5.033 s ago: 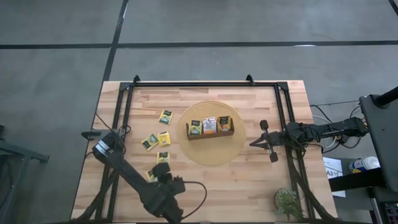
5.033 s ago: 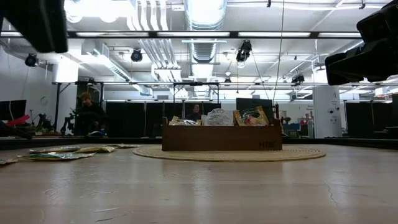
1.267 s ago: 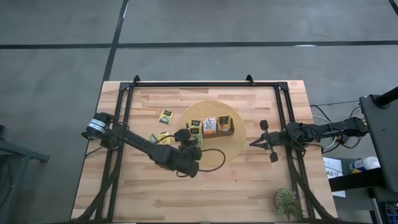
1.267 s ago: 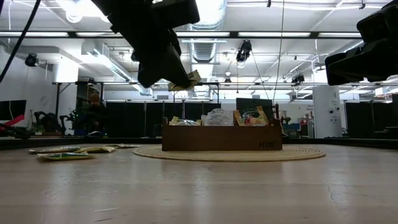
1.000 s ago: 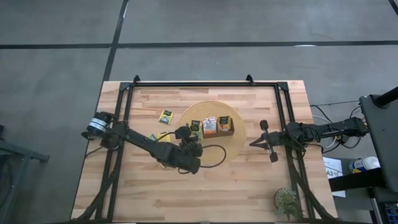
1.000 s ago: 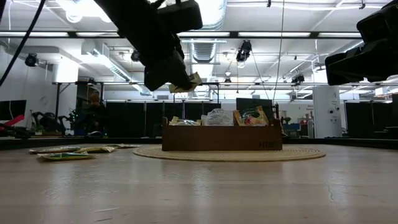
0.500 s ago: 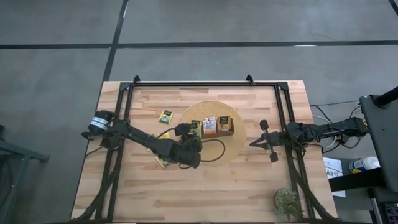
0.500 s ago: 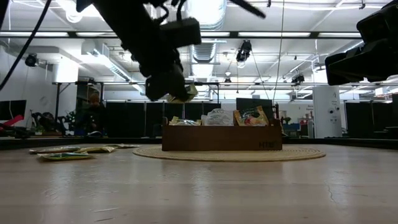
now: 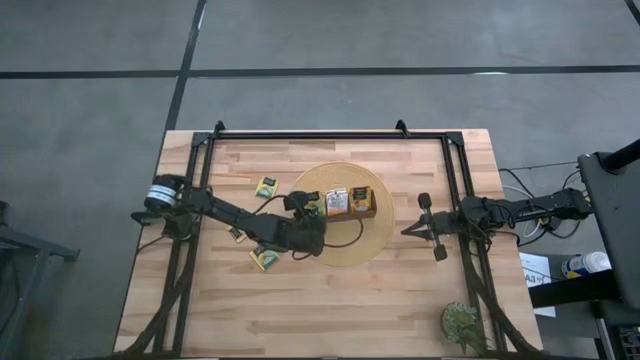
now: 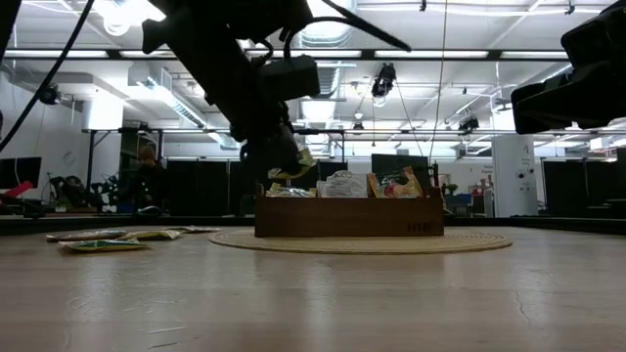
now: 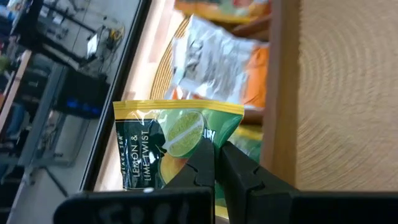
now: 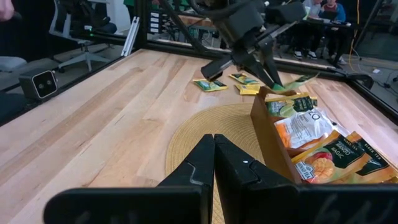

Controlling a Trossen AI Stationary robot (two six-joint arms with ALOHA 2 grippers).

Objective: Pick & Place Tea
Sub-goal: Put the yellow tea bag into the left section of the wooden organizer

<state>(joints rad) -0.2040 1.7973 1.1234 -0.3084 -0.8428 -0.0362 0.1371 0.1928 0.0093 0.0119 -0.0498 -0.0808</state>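
Note:
My left gripper [image 9: 303, 206] is shut on a yellow-green tea packet [image 11: 168, 140] marked Lemon & Lime Twist. It hovers at the left end of the brown wooden tray [image 9: 339, 213], just above the packets that stand in it [image 10: 342, 183]. The tray stands on a round woven mat [image 9: 372, 235]. More yellow-green tea packets lie flat on the table to the left of the mat [image 9: 266, 186] [image 9: 264, 259] [image 12: 210, 85]. My right gripper [image 9: 408, 229] waits shut at the table's right side, holding nothing. My left gripper pinches one edge of the packet [image 11: 189, 155] between its two fingers. The fingers [image 10: 277, 154] slant down from the table's left toward the tray. The packet sticks out beyond the fingertips, tilted and clear of the table, over the tray's left compartment [image 12: 281, 106].
White-and-orange and orange packets fill the tray's middle and right compartments [image 9: 338, 200] [image 9: 359, 197]. A black frame [image 9: 330, 135] runs along the table's far edge and down both sides. A small plant [image 9: 462, 322] stands at the near right corner.
My left gripper has taken the packet from the loose ones left of the mat and carried it to the tray, just over its left compartment. The arm has swung toward the far edge, uncovering a packet on the table near the mat. The grip has closed.

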